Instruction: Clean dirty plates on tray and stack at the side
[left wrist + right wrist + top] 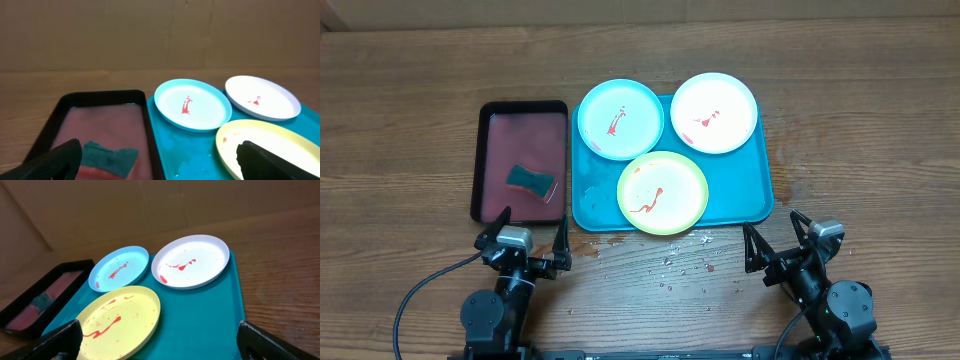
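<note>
left gripper (533,220) and right gripper (771,223) open, empty | sponge (530,179) just beyond left gripper toward far edge of worktop (860,120)

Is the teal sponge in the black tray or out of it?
In: the sponge lies flat in the reddish liquid inside the black tray, left of the turquoise tray.
</note>
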Available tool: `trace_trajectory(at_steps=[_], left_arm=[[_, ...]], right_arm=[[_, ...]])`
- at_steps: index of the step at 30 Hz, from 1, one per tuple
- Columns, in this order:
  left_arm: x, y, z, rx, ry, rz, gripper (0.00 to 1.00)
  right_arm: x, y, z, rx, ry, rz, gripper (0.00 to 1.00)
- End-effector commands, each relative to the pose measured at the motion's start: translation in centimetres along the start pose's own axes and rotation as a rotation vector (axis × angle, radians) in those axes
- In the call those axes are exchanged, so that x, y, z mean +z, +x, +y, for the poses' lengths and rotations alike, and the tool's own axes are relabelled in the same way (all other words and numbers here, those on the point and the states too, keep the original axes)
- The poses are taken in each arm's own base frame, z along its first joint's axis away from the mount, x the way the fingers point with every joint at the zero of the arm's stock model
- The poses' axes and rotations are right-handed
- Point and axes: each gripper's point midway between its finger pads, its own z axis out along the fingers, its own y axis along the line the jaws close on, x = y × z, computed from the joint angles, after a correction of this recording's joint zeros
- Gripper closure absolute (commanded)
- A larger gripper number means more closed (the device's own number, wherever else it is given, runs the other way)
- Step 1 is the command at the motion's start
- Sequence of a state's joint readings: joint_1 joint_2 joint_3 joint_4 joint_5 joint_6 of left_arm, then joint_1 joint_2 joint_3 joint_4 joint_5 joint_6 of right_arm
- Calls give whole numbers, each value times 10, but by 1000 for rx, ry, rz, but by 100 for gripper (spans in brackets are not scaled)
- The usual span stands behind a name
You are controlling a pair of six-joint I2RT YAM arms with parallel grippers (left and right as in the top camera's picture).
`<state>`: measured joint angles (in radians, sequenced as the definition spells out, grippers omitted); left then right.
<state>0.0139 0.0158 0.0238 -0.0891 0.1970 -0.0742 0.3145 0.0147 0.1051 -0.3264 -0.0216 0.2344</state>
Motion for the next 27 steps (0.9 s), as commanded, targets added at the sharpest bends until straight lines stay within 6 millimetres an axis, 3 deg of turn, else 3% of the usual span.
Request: trace_trajectory(at_steps=[1, 8, 15, 27], left_arm=[[-1, -1, -11, -135, 63, 1, 0], [-12, -9, -20, -95, 91, 75, 0], [-24, -31, -2, -46, -43, 198, 0], [-13, -62, 25, -72, -220, 560, 0]], right_arm=[[0, -1, -1, -7, 4, -10, 0], [0, -1, -1, -6, 4, -10, 0], [0, -1, -1, -6, 4, -10, 0], [0, -1, -1, -7, 4, -10, 0]])
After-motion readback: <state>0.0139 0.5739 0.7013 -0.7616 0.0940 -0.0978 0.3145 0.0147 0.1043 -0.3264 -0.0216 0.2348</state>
